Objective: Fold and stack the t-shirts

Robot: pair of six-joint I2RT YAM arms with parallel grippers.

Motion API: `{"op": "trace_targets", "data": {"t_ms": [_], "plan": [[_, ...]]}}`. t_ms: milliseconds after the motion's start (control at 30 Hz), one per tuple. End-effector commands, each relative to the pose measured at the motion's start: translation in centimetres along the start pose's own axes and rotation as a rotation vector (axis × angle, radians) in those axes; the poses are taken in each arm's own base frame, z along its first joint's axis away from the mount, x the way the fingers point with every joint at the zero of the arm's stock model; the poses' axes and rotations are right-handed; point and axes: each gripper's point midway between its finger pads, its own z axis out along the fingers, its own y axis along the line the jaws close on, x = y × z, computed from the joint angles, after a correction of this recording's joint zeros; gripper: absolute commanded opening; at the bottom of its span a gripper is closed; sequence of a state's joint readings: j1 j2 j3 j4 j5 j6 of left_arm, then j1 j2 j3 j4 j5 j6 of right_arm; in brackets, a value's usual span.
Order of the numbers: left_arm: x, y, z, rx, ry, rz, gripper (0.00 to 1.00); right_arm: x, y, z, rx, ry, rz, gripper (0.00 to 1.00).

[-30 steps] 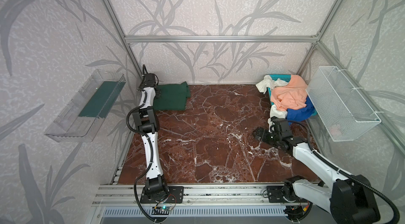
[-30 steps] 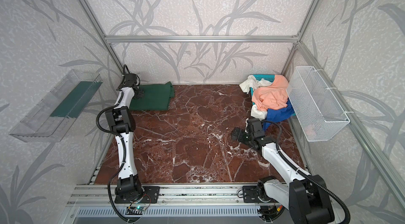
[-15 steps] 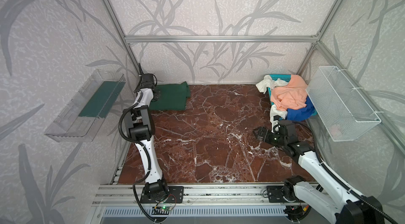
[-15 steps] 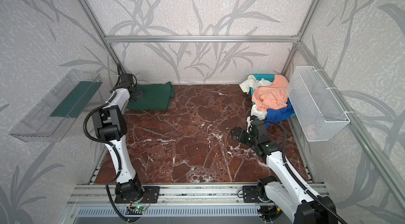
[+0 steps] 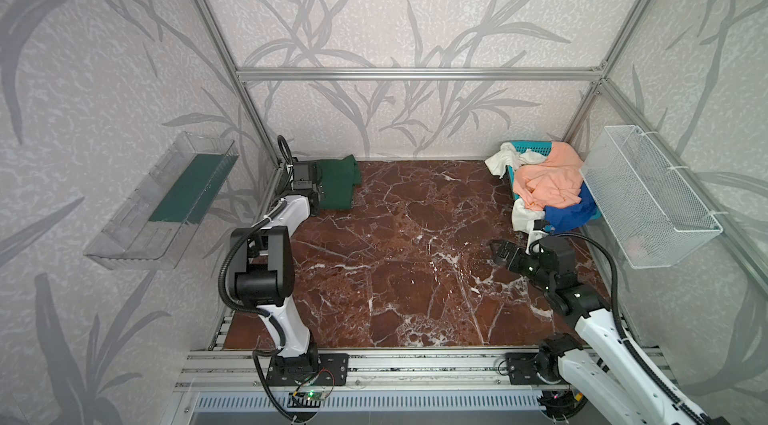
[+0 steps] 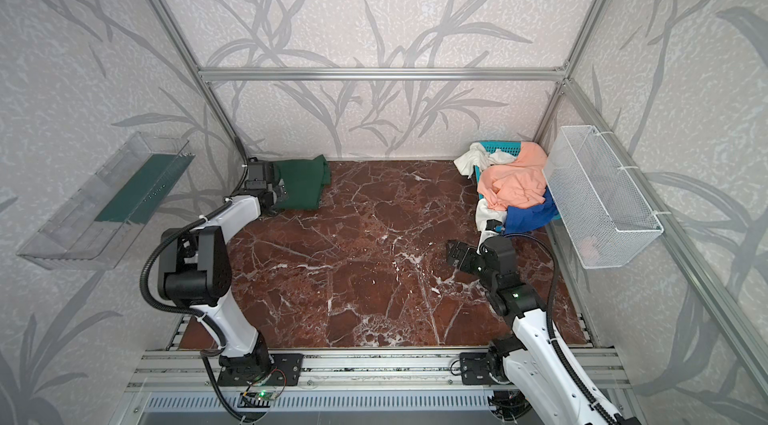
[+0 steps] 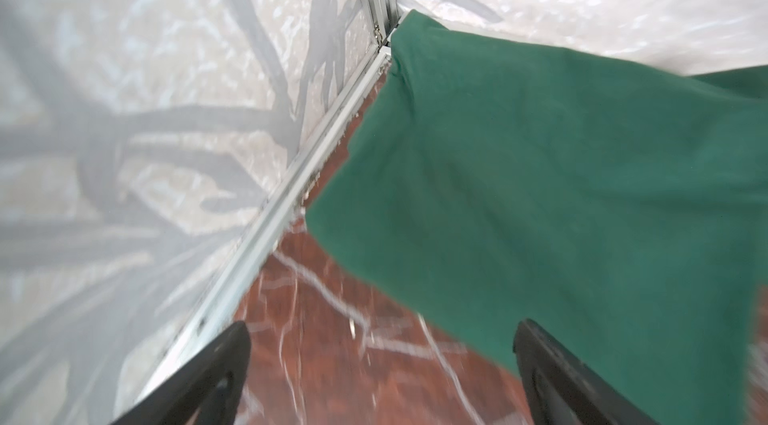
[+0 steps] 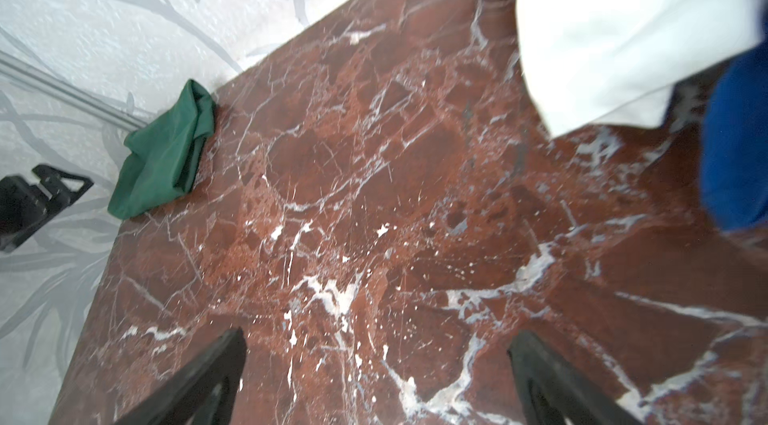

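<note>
A dark green t-shirt (image 5: 337,188) (image 6: 302,186) lies folded in the back left corner. My left gripper (image 5: 316,199) (image 7: 380,331) is open at its near edge. One finger (image 7: 552,377) is over the cloth and nothing is between the jaws. Peach (image 5: 548,184), royal blue (image 5: 570,214) and white (image 5: 523,215) t-shirts are heaped at the back right. My right gripper (image 5: 496,250) (image 8: 377,337) is open and empty over bare marble, just in front of that heap. The white (image 8: 623,49) and blue (image 8: 735,144) cloth show beyond it.
The heap spills out of a teal slotted basket (image 5: 534,148). A white wire-mesh basket (image 5: 648,198) hangs on the right wall. A clear plastic bin (image 5: 166,202) juts from the left wall. An aluminium frame rail (image 7: 291,202) runs along the floor edge beside the green shirt.
My left gripper has opened a little wider by the green shirt, and that arm's elbow has swung back toward the front. The right arm has changed its pose, its gripper staying almost in place.
</note>
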State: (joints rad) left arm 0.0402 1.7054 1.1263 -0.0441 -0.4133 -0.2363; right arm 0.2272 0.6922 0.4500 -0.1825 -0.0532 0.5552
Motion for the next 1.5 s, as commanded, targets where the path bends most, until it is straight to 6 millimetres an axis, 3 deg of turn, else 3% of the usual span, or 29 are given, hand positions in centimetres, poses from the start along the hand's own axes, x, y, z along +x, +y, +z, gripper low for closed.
{"op": "trace_targets", "data": {"t_ms": [0, 167, 233, 300, 400, 567, 800, 833, 933, 1000, 1067, 1200, 1467], "plan": [[-1.4, 0.5, -4.0, 0.064, -0.212, -0.169, 0.99, -3.2, -2.3, -1.0, 0.127, -0.203, -0.056, 0.99], [2.8, 2.5, -8.4, 0.130, -0.334, -0.172, 0.99, -5.0, -3.7, -2.3, 0.158, -0.411, -0.028, 0.99], [3.8, 2.1, -9.5, 0.131, -0.358, -0.065, 1.00, -5.1, -4.8, -2.0, 0.247, -0.436, -0.232, 0.99], [5.2, 1.3, -9.8, 0.129, -0.362, 0.049, 0.99, -4.8, -6.1, -1.2, 0.311, -0.451, -0.268, 0.99], [6.9, 0.1, -8.9, 0.166, -0.384, 0.108, 0.99, -4.7, -7.8, 0.0, 0.404, -0.478, -0.330, 0.99], [8.1, -0.7, -7.5, 0.183, -0.465, 0.115, 1.00, -4.3, -9.2, 2.5, 0.481, -0.467, -0.398, 0.99], [9.0, -0.6, -6.0, 0.191, -0.428, 0.076, 0.99, -5.0, -8.1, 5.3, 0.426, -0.553, -0.499, 0.99], [8.6, -0.7, -6.1, 0.174, -0.457, 0.088, 0.99, -4.5, -8.5, 5.8, 0.432, -0.544, -0.494, 0.99], [9.0, -0.5, -5.4, 0.170, -0.354, 0.087, 0.99, -4.5, -6.9, 8.0, 0.365, -0.481, -0.579, 0.99], [8.9, -0.4, -5.0, 0.173, -0.353, 0.071, 0.99, -3.1, -6.3, 10.3, 0.300, -0.378, -0.631, 0.99], [8.5, -0.1, -4.9, 0.165, -0.383, 0.059, 0.99, -3.8, -6.8, 11.4, 0.348, -0.362, -0.629, 0.99], [8.7, -0.1, -4.8, 0.168, -0.369, 0.051, 0.99, -4.1, -8.5, 11.8, 0.317, -0.266, -0.512, 0.99], [8.6, -0.1, -4.7, 0.168, -0.368, 0.049, 0.99, -4.1, -8.1, 12.0, 0.293, -0.293, -0.538, 0.99]]}}
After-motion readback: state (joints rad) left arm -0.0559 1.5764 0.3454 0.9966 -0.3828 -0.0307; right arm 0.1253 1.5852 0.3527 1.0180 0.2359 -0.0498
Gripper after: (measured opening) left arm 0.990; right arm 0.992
